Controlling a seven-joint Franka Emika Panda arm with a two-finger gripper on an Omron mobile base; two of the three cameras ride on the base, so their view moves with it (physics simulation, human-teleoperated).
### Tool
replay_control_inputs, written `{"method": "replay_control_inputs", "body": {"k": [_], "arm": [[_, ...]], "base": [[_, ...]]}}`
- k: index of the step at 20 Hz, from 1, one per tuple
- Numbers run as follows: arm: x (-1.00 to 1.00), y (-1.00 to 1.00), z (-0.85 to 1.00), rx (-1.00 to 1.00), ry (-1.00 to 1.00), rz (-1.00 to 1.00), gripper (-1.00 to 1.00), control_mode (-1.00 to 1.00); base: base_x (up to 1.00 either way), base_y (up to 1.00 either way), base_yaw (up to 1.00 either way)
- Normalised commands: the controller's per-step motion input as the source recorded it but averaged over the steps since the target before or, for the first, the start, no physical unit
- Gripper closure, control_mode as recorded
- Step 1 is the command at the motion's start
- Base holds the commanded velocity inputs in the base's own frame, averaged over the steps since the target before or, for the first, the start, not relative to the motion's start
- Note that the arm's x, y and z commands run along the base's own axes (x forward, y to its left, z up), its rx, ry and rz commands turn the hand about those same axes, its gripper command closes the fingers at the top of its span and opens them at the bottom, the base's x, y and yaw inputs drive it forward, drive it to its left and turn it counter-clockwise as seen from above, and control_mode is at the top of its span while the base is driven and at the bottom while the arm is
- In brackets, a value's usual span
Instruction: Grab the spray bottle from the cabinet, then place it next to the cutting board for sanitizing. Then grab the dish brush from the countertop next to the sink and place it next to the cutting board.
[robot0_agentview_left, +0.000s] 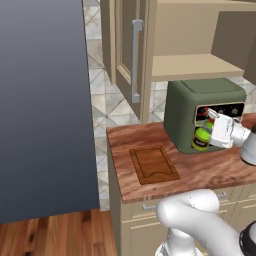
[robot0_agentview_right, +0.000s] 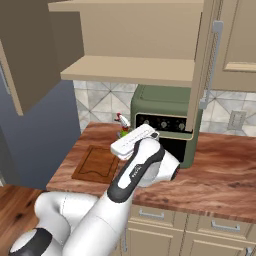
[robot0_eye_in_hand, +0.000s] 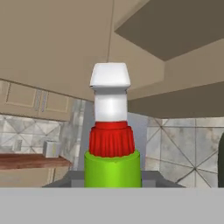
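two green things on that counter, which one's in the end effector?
The small bright-green spray bottle with red neck and white trigger head, gripped in the end effector. The big boxy olive-green countertop oven behind it sits untouched.

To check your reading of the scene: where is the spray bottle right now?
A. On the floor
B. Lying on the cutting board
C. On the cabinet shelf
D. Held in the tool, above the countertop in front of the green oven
D: the spray bottle sits in the tool before the oven, off the cutting board.

The cutting board (robot0_agentview_left: 154, 165) lies on the countertop (robot0_agentview_left: 210, 167), left of the oven (robot0_agentview_left: 187, 112).
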Motion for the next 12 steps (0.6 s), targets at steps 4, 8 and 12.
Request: {"method": "replay_control_inputs", "body": {"k": [4, 8, 12], "arm": [[0.01, -0.16, -0.09, -0.14, 0.07, 0.22, 1.00, -1.00], [0.02, -0.16, -0.36, -0.03, 0.00, 0.29, 1.00, -1.00], [0.08, -0.02, -0.48, 0.00, 0.00, 0.26, 1.00, -1.00]], "base": [[0.00, 0.00, 0.00], [0.00, 0.00, 0.00], [0.00, 0.00, 0.00]]}}
